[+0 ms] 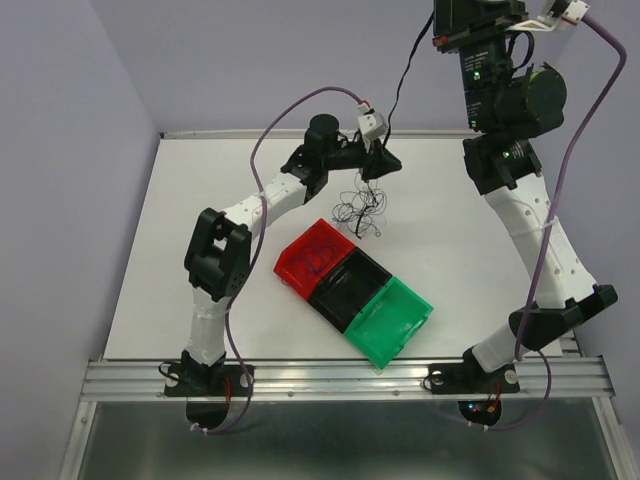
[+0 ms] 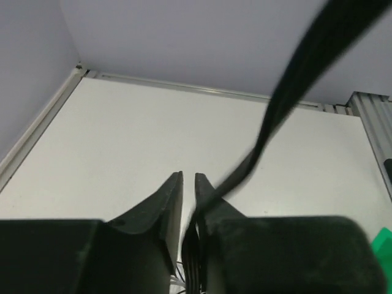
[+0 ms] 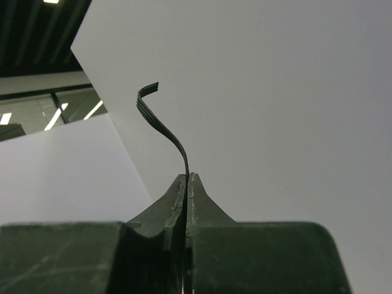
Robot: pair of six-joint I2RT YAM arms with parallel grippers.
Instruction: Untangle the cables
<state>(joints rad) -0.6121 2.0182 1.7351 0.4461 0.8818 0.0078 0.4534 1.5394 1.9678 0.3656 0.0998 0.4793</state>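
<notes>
A tangle of thin black and white cables hangs and lies on the white table just below my left gripper. In the left wrist view my left gripper is shut on a flat black cable, which runs up and to the right. In the top view this black cable stretches up to my raised right arm at the top edge. My right gripper is shut on the black cable's end, which curls above the fingertips.
Three joined open bins stand in front of the tangle: red, black and green. Grey walls enclose the table at the back and left. The right arm's lower links lean over the table's right side.
</notes>
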